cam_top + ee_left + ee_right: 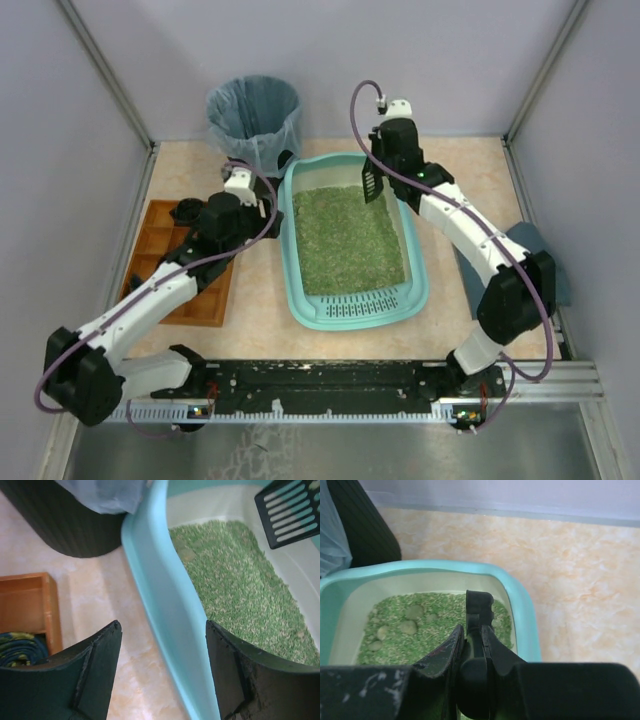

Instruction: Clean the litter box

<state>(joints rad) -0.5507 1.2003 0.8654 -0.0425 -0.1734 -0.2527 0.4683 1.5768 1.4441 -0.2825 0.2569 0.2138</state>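
Note:
The teal litter box (300, 300) lies mid-table, filled with green litter (350, 235); its slotted lip faces the near edge. My left gripper (265, 208) is open and is held in the air just outside the box's left wall (160, 595). My right gripper (376, 165) hangs over the far end of the box, shut on the handle of a black slotted scoop (371, 185). In the right wrist view the scoop (479, 605) stands above the litter beside several round clumps (412, 612). The scoop's blade (295, 510) also shows in the left wrist view.
A black bin with a blue-grey bag (254, 115) stands just behind the box's far left corner. A brown wooden compartment tray (185, 270) lies to the left, under my left arm. A grey-blue cloth (540, 260) lies at the right. Walls enclose three sides of the table.

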